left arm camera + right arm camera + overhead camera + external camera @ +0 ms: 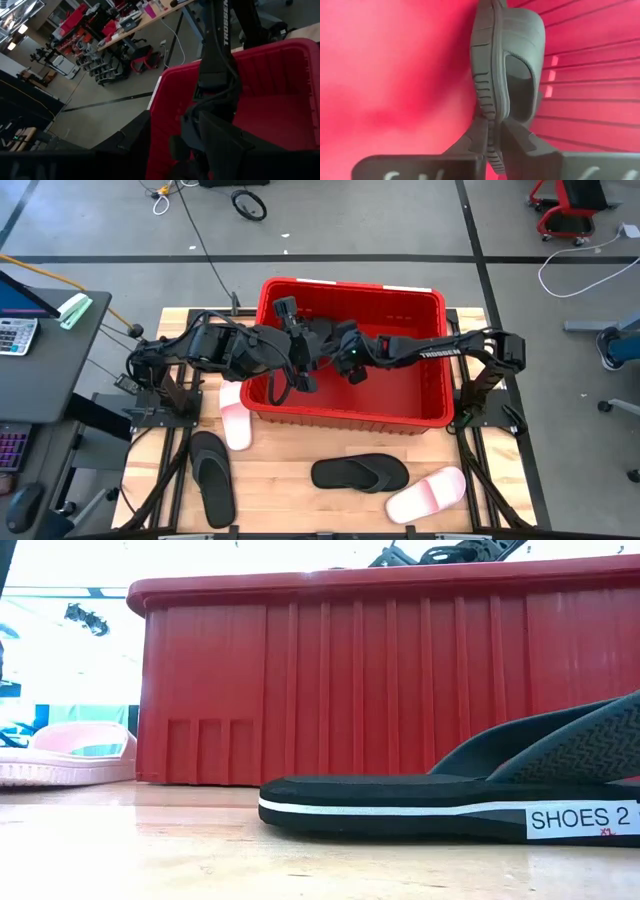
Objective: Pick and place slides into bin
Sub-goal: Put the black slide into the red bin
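Observation:
The red bin (350,412) stands at the table's far middle and fills the low view (380,680). My right arm reaches into it. My right gripper (496,131) (350,366) is shut on a black band-strapped slide (492,60). My left gripper (292,380) hangs open just left of it, above the bin, touching nothing. On the table in front of the bin lie a pink slide (235,423), a black slide (212,477), a black thong slide (360,473) (450,805) and a second pink slide (427,493). My right gripper pinches the black slide's sole (492,114) between its two fingers, at the end away from the band, one finger on the treaded underside and one on the footbed. The slide runs straight on from the fingers, turned on its edge, over the bin's red floor.
The bin's thick rim and ribbed walls (590,80) close in my right gripper. The right arm (217,60) crosses right in front of my left gripper. A side table with a calculator (15,335) stands at the left. Bare wood lies between the loose slides.

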`<action>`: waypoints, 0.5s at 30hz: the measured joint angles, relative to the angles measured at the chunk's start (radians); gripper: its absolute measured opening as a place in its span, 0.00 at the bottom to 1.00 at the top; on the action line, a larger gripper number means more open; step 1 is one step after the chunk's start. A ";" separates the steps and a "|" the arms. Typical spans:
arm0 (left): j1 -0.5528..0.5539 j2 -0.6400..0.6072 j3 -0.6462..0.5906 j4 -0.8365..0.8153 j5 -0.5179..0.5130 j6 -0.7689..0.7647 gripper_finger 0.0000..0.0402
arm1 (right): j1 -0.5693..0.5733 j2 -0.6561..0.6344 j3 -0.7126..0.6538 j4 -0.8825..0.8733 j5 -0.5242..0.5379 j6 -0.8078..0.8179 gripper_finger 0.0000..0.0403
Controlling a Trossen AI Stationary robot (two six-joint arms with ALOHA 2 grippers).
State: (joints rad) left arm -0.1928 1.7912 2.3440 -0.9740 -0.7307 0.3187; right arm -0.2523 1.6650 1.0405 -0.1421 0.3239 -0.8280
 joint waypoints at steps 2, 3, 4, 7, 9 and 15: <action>0.000 0.000 0.000 -0.005 0.000 -0.001 0.43 | -0.010 0.000 0.000 -0.011 -0.021 0.029 0.12; 0.000 0.000 0.000 -0.005 0.000 -0.002 0.43 | -0.011 0.000 0.000 -0.011 -0.028 0.056 0.14; 0.000 0.000 0.000 -0.005 0.000 -0.002 0.43 | -0.014 0.000 0.000 -0.011 -0.037 0.083 0.15; 0.000 0.000 0.000 -0.005 0.000 -0.022 0.43 | -0.015 0.000 0.000 -0.012 -0.099 0.121 0.20; 0.000 0.000 0.000 -0.007 0.000 -0.034 0.43 | -0.015 0.000 0.000 -0.014 -0.151 0.120 0.24; 0.000 0.000 0.000 -0.009 0.000 -0.048 0.43 | -0.014 0.000 0.000 -0.036 -0.226 0.127 0.33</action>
State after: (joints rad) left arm -0.1928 1.7912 2.3440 -0.9829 -0.7307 0.2710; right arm -0.2665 1.6646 1.0405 -0.1777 0.0976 -0.7014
